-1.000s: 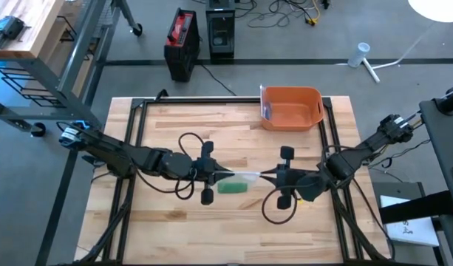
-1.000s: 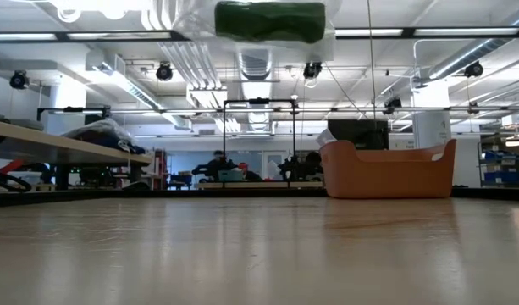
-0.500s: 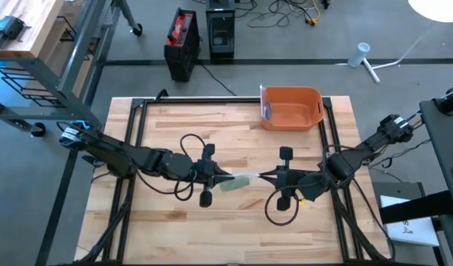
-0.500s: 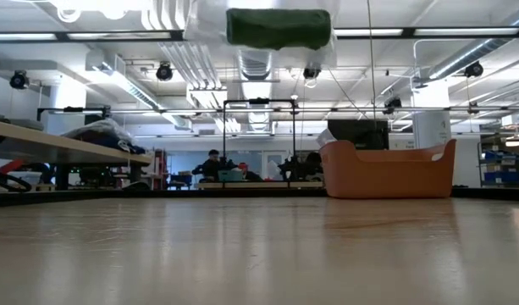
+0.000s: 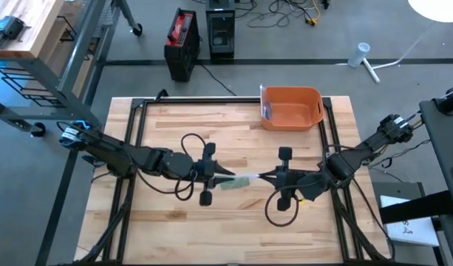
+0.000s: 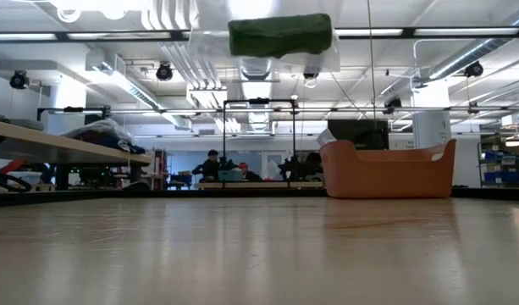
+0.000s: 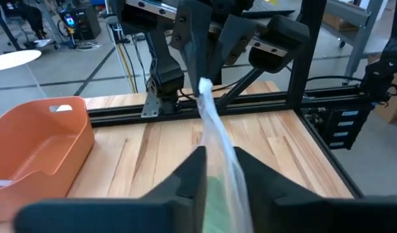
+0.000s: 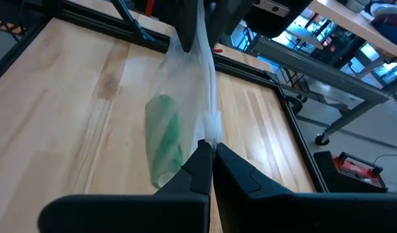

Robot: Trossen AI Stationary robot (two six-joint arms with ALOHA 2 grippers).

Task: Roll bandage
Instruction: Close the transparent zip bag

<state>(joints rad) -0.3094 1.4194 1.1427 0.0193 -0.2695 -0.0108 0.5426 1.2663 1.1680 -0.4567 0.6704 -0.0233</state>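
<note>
Wooden table (image 5: 174, 214), orange bin (image 5: 291, 108) at its far edge. Both arms meet mid-table. Clear plastic bag (image 5: 239, 179) hangs stretched between them, off the surface, a dark green bandage roll (image 6: 280, 36) inside, cylinder lying sideways. Right gripper (image 5: 266, 176) pinched tight on the bag's right end. Left gripper (image 5: 220, 175) at the bag's left end; film runs between its fingers, can't tell if clamped.

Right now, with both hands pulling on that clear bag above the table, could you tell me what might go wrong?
1. The left hand looks slightly parted on the clear plastic bag; its end could slip free.
2. The green bandage roll hangs well above the wooden table; if the bag tears, it may drop and roll away.
3. The right hand pinches only a thin twisted edge, which might pull out.
</note>
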